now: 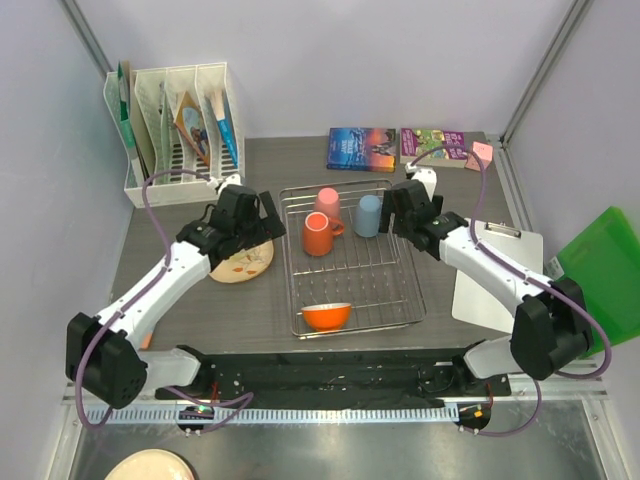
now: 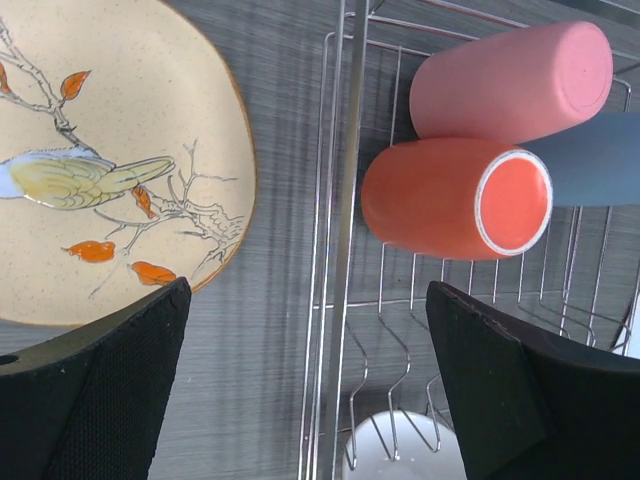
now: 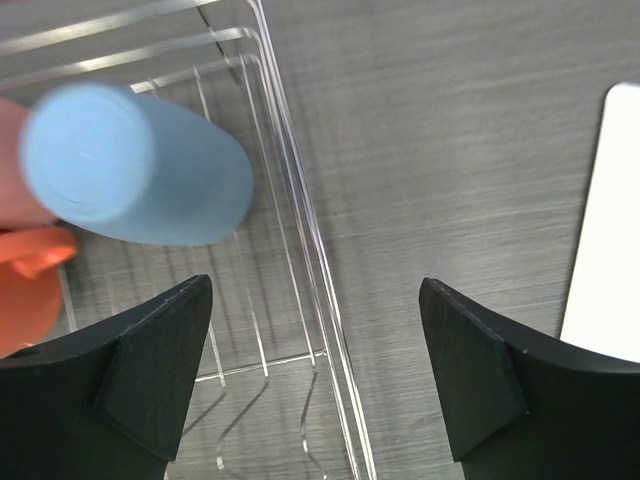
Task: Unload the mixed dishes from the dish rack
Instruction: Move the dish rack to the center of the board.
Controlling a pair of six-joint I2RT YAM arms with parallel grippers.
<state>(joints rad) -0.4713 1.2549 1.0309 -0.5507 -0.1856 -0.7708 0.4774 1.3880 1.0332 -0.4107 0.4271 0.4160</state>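
The dish rack [image 1: 385, 275], a low silver wire basket, is sitting on the table [image 1: 290, 160] and is holding four pieces. In its far half the orange mug [image 1: 318, 236], the pink cup [image 1: 327, 199] and the light blue cup [image 1: 369, 215] are standing close together, the mug's handle turning toward the rack's right side. The orange bowl [image 1: 326, 316], white inside, is leaning at the rack's near edge. The cream plate [image 2: 110, 150], painted with a bird on a bare branch with orange leaves, is lying flat just outside the rack's left side.

From above, the left gripper [image 2: 308, 290] is covering the plate's far part. The left wrist camera is showing the painting clearly, though it is cropping the plate at its top and left borders. That camera is catching only a white sliver of the bowl at its bottom border. Whether the mug's white-ringed end is mouth or base is staying unclear. The right wrist view is blurring the light blue cup and cropping the mug at its left border.

The left gripper's fingers are spreading wide and empty, straddling the rack's left rim. The right gripper [image 3: 315, 285] is hovering just as wide and empty over the rack's right rim beside the light blue cup, with a white clipboard [image 3: 610, 200] lying right of the rack
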